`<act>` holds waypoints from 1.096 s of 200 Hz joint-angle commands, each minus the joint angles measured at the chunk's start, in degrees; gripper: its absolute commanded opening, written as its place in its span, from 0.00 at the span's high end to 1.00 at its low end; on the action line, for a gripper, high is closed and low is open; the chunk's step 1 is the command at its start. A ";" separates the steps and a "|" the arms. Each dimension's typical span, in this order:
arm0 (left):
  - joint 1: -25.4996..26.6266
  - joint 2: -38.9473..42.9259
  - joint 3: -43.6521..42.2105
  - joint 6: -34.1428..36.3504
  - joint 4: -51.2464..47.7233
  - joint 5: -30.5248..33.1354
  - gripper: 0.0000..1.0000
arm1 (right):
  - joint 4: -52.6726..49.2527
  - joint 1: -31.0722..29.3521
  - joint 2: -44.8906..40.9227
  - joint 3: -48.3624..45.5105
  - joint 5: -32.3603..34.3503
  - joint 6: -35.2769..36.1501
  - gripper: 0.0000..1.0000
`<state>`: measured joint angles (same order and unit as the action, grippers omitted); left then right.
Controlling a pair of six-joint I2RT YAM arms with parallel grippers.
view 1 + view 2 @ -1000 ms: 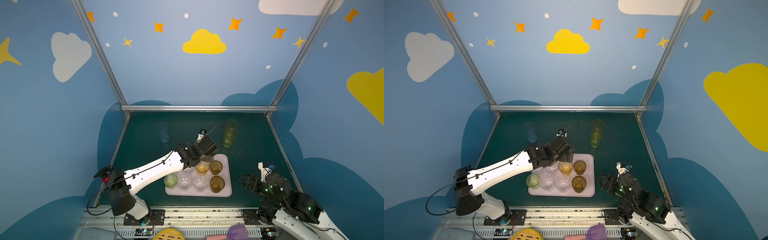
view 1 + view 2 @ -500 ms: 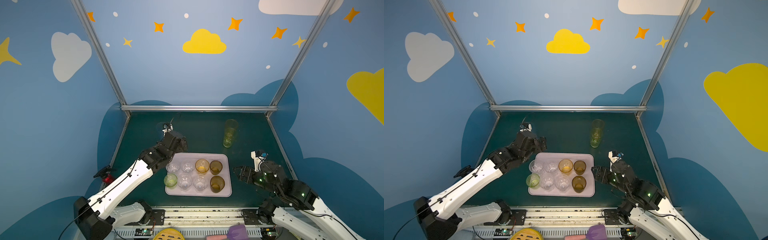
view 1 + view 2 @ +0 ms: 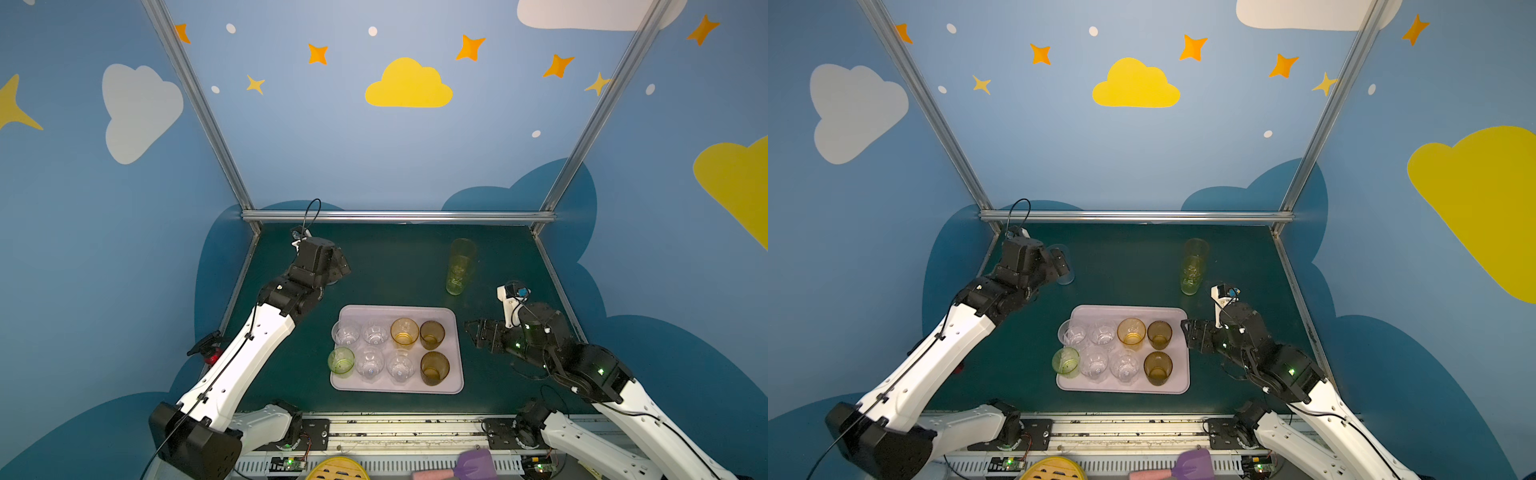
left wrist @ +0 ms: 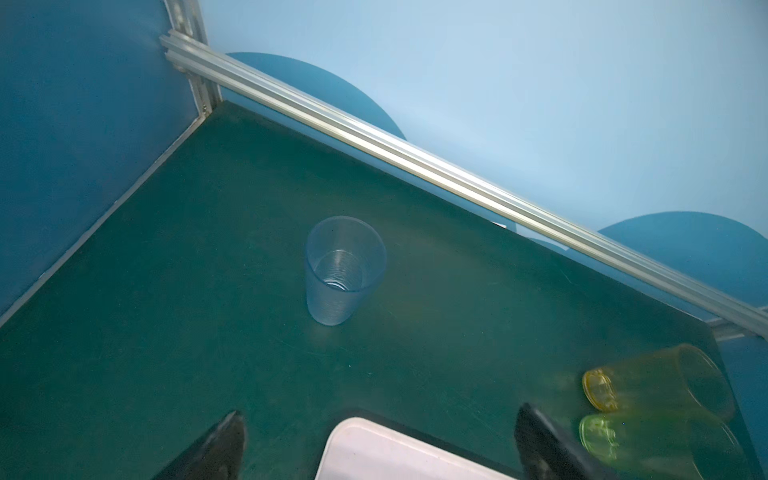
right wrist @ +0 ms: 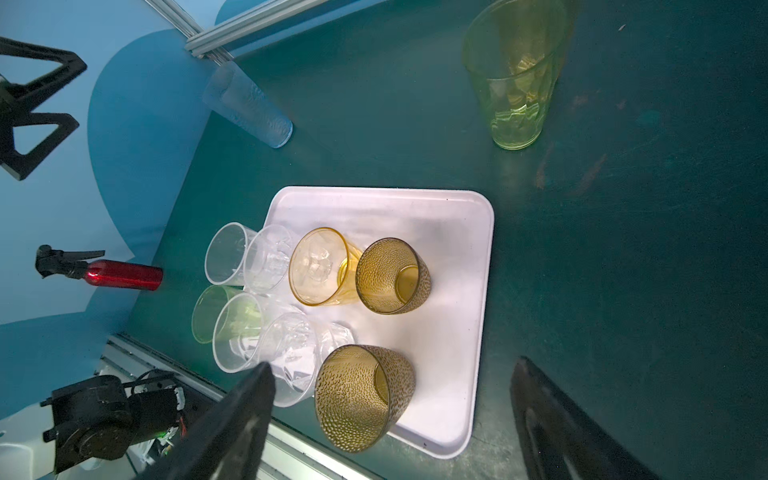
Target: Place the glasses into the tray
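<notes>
Dial centred on tray [image 3: 395, 312], 12 = back wall. Tray lies mid-table, toward the front edge. It holds eight short glasses [image 3: 1096, 365], upright, in two rows of four. Four are clear, plus green glass [image 3: 340, 361] at 8, yellow glass [image 3: 404, 331] at 12 and two brown glasses [image 3: 434, 368] at 2 and 4.

Pale blue tall glass [image 4: 345, 270] stands on the table at 11, off tray. L gripper [image 3: 1061, 262] hovers near it, jaws wide apart, nothing btwn them. In L wrist view the glass is ahead of the fingers [image 4: 232, 440].

Yellow-green tall glass [image 3: 457, 278] is at 1. Amber tall glass [image 4: 665, 382] is just beside it; touching or not, can't tell.

R gripper [image 3: 470, 332] is at 3, just off tray rim, jaws spread, empty.
</notes>
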<state>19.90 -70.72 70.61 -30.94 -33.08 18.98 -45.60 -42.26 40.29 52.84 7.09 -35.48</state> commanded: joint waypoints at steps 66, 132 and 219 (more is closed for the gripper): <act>-13.38 -12.89 4.80 -2.98 -0.18 -9.75 0.00 | 3.51 2.53 -0.23 -1.51 -6.56 2.96 0.12; -16.52 -17.44 6.93 -4.45 1.53 -14.88 0.23 | 7.47 3.41 -2.32 -5.45 -9.97 4.46 0.12; -17.99 -27.80 17.00 -4.77 -4.96 -23.36 0.51 | 8.87 4.07 -4.07 -8.72 -10.70 3.14 0.13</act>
<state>2.87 -96.55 84.93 -35.88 -34.98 -0.84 -38.15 -38.65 37.17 44.97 -3.11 -32.16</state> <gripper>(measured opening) 0.485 0.876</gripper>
